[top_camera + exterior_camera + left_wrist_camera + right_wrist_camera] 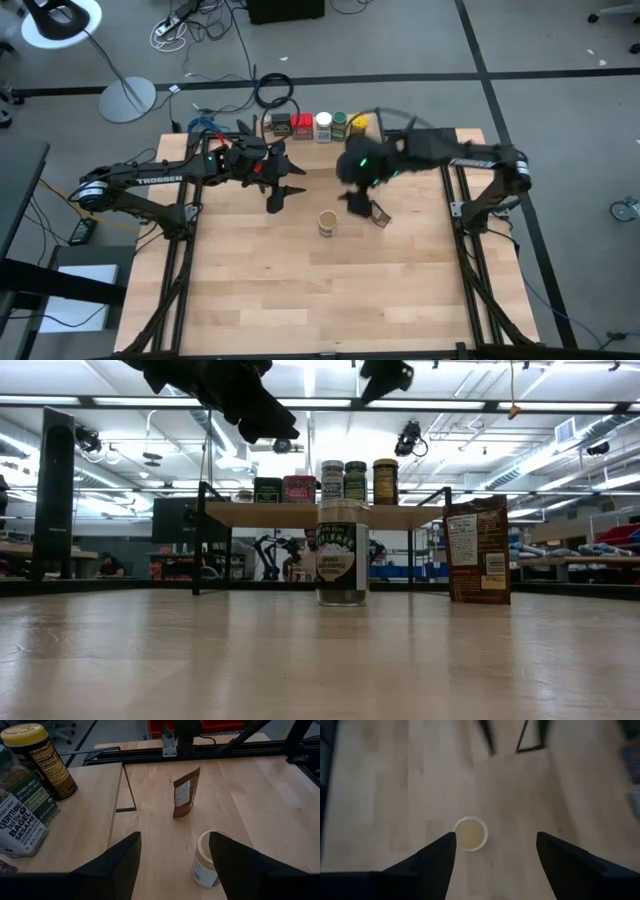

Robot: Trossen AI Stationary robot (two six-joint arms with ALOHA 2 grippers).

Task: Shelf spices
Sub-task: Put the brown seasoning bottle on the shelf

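Note:
The shelf (pixel 300 137) stands at the table's far edge. On its top board stand a dark tin (pixel 276 125), a red tin (pixel 301 124), a white-lidded jar (pixel 323 126), a green jar (pixel 340 124) and a yellow-lidded jar (pixel 358 124). A small tan-capped jar (pixel 327 222) stands upright on the table's middle, and a taller brown pack (pixel 379 214) stands to its right. My left gripper (pixel 283 193) is open and empty, in the air left of the jar. My right gripper (pixel 495 840) is open above the tan-capped jar (pixel 470 833), touching nothing.
The shelf's thin black legs (pixel 127 790) stand on the table beyond my left gripper. Bare table lies toward the near edge (pixel 320 310). Cables and a lamp base (pixel 128 98) lie on the floor beyond the table.

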